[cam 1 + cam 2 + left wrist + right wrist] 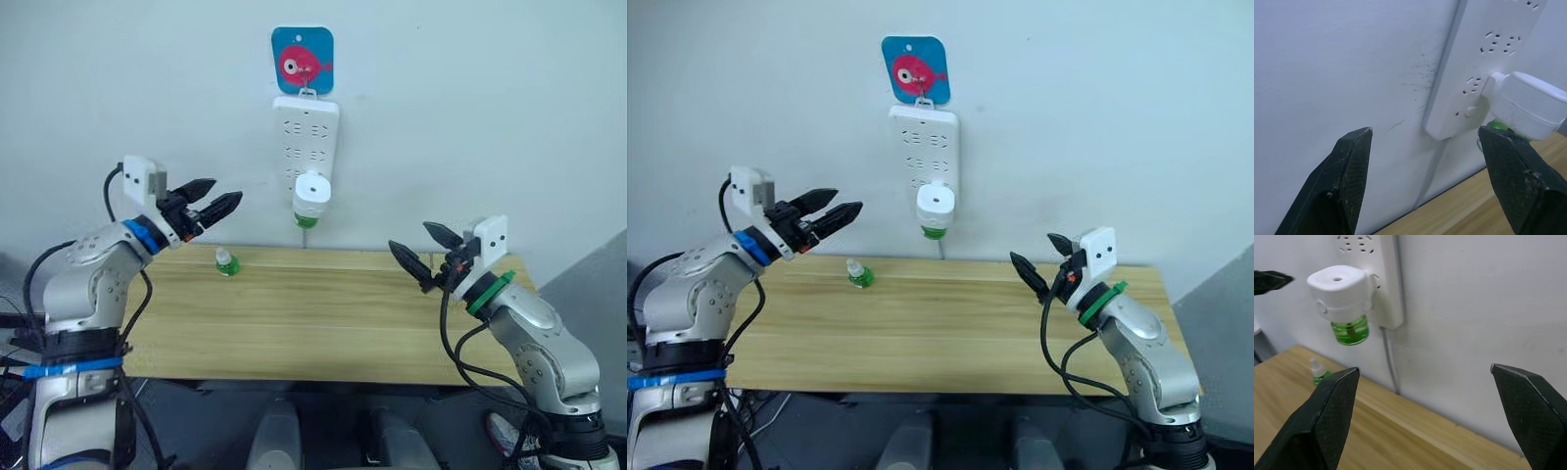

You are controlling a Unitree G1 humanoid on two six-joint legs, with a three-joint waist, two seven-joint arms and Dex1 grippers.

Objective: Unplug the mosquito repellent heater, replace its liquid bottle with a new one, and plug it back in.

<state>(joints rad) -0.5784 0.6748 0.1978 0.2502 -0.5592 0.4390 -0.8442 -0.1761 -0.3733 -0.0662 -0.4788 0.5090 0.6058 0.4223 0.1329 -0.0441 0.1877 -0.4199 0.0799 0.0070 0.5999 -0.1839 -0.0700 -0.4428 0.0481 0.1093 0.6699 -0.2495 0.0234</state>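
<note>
At upper centre, the small white rounded plastic mosquito repellent heater (312, 190) sits plugged into the long white power strip (305, 137); the left end effector (214, 210) and right end effector (423, 249) both gape empty above the wooden tabletop (323, 323).

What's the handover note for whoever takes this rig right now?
Left gripper: open, empty, raised left of the heater.
Right gripper: open, empty, above the table's right end.
Mosquito repellent heater: plugged into the bottom of the power strip on the wall, green bottle attached underneath.
Spare bottle: upright on the table, back left.
Done: nothing.
Left: unplug, swap bottles, replug.
</note>
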